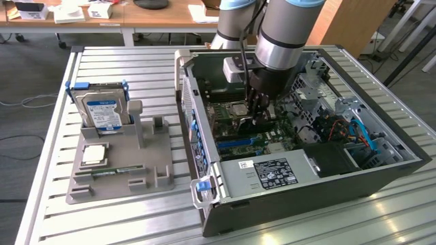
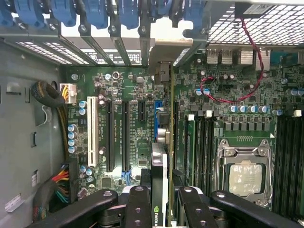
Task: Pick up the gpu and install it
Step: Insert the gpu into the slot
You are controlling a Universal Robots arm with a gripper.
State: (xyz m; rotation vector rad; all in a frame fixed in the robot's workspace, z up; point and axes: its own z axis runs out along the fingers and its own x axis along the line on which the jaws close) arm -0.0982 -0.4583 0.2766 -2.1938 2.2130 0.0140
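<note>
The gpu (image 2: 160, 156) stands edge-on over the motherboard (image 2: 135, 90) inside the open computer case (image 1: 299, 194), its silvery bracket toward the case's slot wall. The gripper (image 2: 164, 202) is clamped on it. A hard drive (image 1: 103, 109) stands well apart, at the exterior view's left.
</note>
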